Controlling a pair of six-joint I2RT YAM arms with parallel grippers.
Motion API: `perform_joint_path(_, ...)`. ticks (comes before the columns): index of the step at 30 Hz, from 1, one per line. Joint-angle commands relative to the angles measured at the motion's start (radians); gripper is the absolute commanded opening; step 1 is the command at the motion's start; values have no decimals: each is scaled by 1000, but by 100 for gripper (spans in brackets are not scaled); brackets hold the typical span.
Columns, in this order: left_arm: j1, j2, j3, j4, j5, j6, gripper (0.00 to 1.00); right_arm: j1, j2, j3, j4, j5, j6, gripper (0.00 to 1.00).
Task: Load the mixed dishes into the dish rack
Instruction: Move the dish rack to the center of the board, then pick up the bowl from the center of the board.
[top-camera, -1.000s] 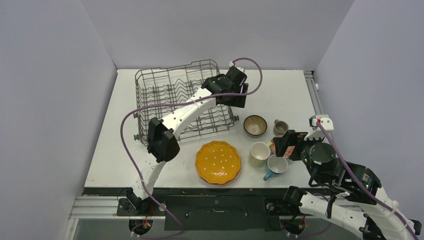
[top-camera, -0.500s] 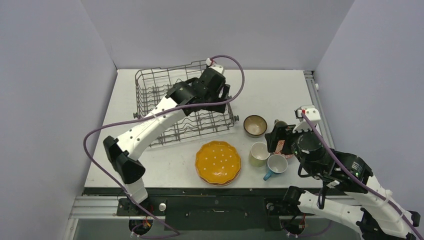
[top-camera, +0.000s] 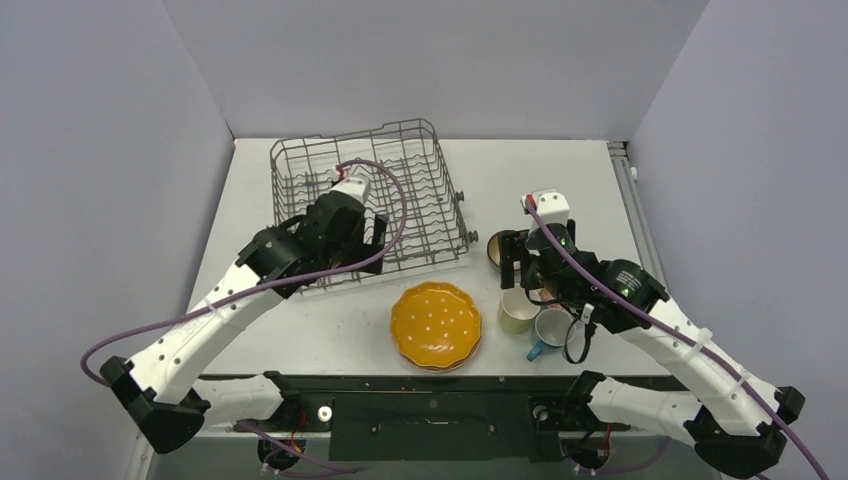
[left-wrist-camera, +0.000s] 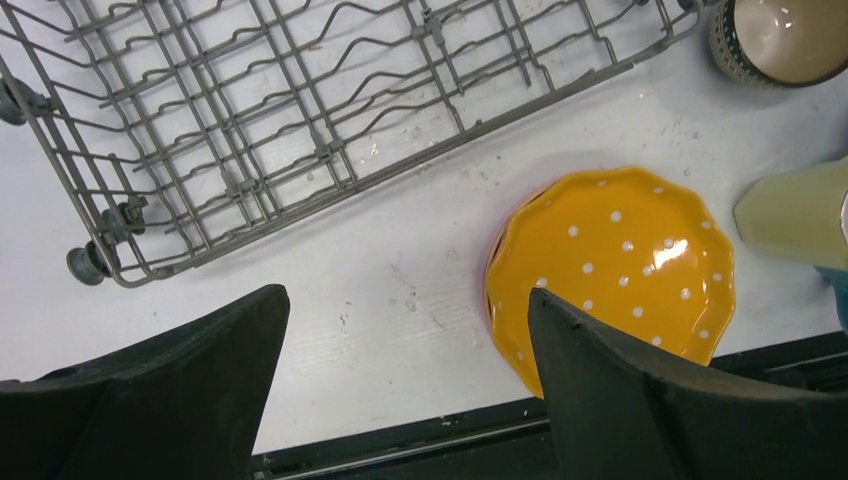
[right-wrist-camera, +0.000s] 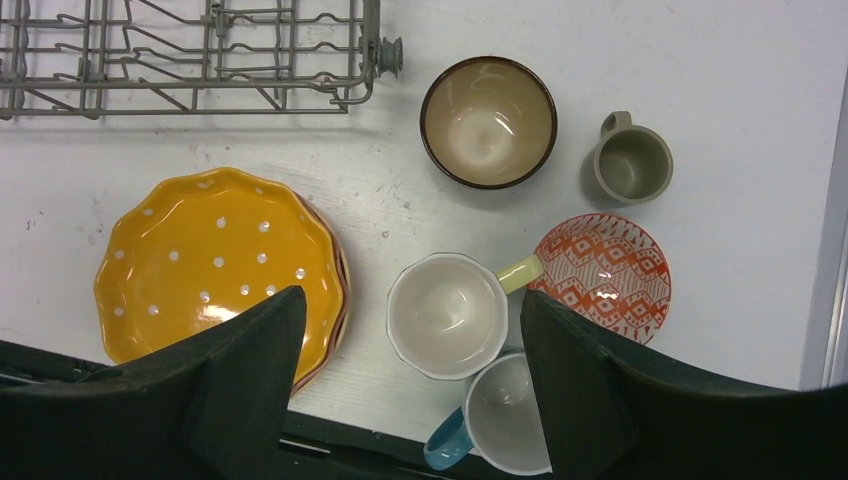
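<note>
Right gripper (right-wrist-camera: 410, 295) gapes empty, poised so the pale-yellow ceramic mug (right-wrist-camera: 445, 315) sits between my fingers; my left gripper (left-wrist-camera: 402, 300), slightly wider and empty, flanks the orange scalloped dotted plate (left-wrist-camera: 610, 265).

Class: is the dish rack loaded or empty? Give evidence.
Empty where visible: the dish rack shows only bare wires; the orange plate lies on the table outside it.

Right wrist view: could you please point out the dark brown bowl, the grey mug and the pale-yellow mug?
dark brown bowl (right-wrist-camera: 488, 122), right wrist view, on its cream inner floor.
grey mug (right-wrist-camera: 632, 165), right wrist view, on its inside bottom.
pale-yellow mug (right-wrist-camera: 445, 315), right wrist view, on its inside bottom.
</note>
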Motion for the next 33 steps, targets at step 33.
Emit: perform_joint_path(33, 26, -613, -521, 276, 292, 26, 96, -253, 662, 38, 300, -189, -160, 50)
